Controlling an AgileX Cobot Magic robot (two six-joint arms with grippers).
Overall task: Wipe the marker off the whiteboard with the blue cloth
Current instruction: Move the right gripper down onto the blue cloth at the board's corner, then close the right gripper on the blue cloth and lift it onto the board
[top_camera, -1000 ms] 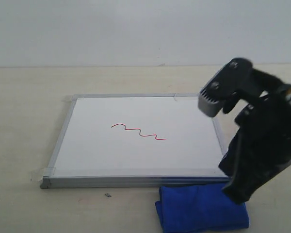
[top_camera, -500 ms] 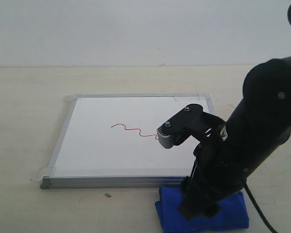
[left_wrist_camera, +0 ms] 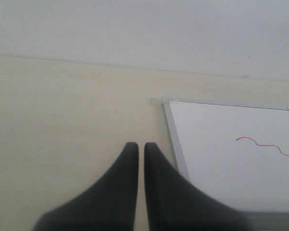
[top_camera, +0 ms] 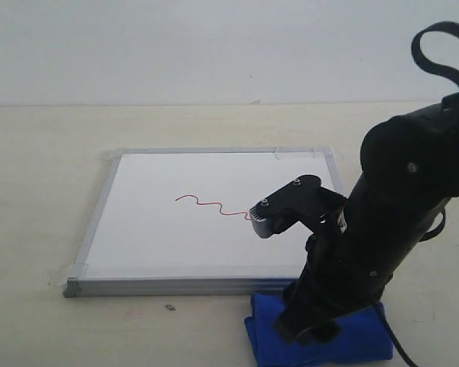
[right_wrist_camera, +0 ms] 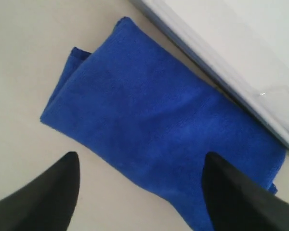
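Nothing wiped yet; the cloth waits to be grasped.
The marker squiggle lies whole near the middle of the whiteboard. The blue cloth lies folded on the table just off the whiteboard's near edge, toward its right corner. The right gripper hangs over the cloth, fingers spread wide and empty. The left gripper, fingers nearly together and empty, sits off the whiteboard's left side. Grasping, carrying and wiping all appear to remain.

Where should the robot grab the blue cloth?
Probably its middle, straight from above. The cloth lies flat and folded on the table, so no edge sticks up to catch. The open right gripper over it could pinch up the soft top.
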